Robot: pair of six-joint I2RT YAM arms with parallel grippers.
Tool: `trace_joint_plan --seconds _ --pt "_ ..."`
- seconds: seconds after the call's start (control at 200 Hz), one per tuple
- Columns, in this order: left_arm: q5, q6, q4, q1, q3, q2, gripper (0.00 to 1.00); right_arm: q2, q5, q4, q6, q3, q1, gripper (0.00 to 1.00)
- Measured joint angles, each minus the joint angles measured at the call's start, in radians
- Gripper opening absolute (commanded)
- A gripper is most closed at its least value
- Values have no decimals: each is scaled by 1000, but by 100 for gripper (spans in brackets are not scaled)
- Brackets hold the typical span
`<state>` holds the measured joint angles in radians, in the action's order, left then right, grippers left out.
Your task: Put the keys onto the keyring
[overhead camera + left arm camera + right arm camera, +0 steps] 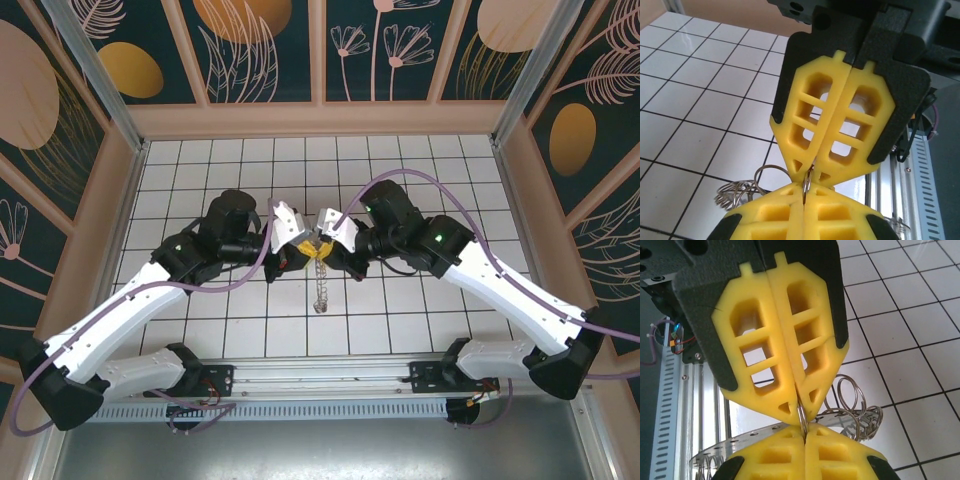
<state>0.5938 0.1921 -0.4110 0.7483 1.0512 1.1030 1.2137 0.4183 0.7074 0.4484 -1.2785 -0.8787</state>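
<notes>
Left gripper (pixel 804 194) and right gripper (pixel 805 434) both pinch the keyring (pixel 807 183), tip to tip. It looks light, stiff and slippery, best held by its bare rim.

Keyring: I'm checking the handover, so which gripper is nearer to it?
Neither; both hold it. The left gripper pinches the keyring from the left side, the right gripper from the right, their fingers meeting tip to tip.
</notes>
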Motion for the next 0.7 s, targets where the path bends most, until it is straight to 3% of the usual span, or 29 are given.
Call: trace_joint_plan --seconds 0.13,0.295,0.365,0.701 --pt "18 -44 82 0 -57 -35 0 -10 -2 -8 -7 8 0 0" --pt "54 -133 209 0 -116 -97 0 -93 14 -113 -50 75 -6 17" --pt "73 -178 263 0 -125 -115 0 -140 23 -188 -75 117 -5 19" --pt "134 -326 466 0 -179 -162 0 -254 58 -449 -183 278 -5 12"
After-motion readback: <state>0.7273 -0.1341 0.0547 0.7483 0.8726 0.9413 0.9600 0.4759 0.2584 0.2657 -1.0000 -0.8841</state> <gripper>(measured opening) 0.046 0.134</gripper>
